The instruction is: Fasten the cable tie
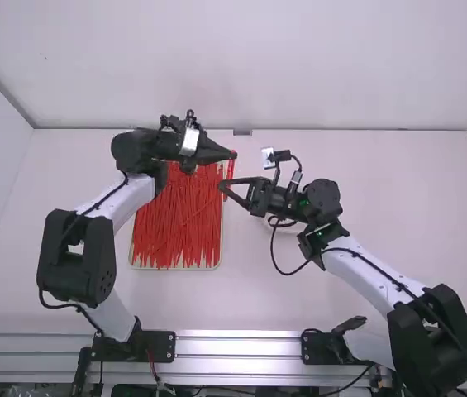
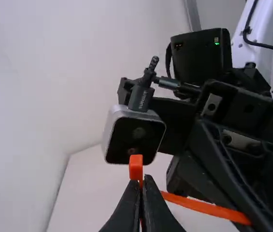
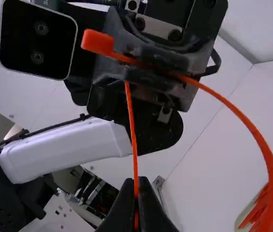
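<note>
A single orange-red cable tie is held in the air between both grippers, above the far right corner of the tie pile. My left gripper is shut on the tie just below its square head. The strap bends out in a wide loop and comes back as a thin tail. My right gripper is shut on that tail, a short way in front of the left gripper. The tail's tip points toward the head without being in it.
A heap of dozens of red cable ties lies on a pale board left of centre, under the left arm. The right arm's wrist camera is close in front of the left gripper. White table lies bare to the right.
</note>
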You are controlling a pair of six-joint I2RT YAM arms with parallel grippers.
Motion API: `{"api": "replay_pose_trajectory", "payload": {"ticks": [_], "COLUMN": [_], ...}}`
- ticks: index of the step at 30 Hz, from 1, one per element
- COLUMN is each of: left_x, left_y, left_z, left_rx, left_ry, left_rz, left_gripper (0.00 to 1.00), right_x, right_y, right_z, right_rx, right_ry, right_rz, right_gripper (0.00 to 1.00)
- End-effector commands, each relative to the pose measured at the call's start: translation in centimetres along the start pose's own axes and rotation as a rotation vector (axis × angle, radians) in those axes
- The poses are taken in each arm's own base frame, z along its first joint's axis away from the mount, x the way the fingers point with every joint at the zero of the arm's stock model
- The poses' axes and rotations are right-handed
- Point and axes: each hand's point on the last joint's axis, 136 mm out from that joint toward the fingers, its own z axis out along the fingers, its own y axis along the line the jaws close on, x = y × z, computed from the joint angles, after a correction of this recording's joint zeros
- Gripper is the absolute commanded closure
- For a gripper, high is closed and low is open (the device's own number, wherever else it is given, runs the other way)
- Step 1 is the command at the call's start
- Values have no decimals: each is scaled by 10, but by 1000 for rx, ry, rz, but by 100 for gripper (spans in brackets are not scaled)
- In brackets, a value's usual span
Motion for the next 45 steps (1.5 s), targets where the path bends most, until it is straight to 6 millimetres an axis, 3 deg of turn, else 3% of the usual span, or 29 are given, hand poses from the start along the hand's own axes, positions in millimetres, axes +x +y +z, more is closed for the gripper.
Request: {"api": "replay_pose_trajectory", "payload": {"ticks": [1,26,45], "left_x": [2,8,8], "left_y": [-5,3,-4], "left_z": [-4,-13,-4], "left_rx": [8,-34,0], "left_ry": [13,14,9], "left_rz": [2,-12,-13], "left_gripper": [99,99,99], "right_x": [-14,0,-10], "right_y": [6,19,16], "right_z": [1,7,7], "right_rx": [-6,-56,-37], "right_ry": [-37,16,-36], "right_rz": [-23,-14,-20], "right_gripper": [100,100,100]}}
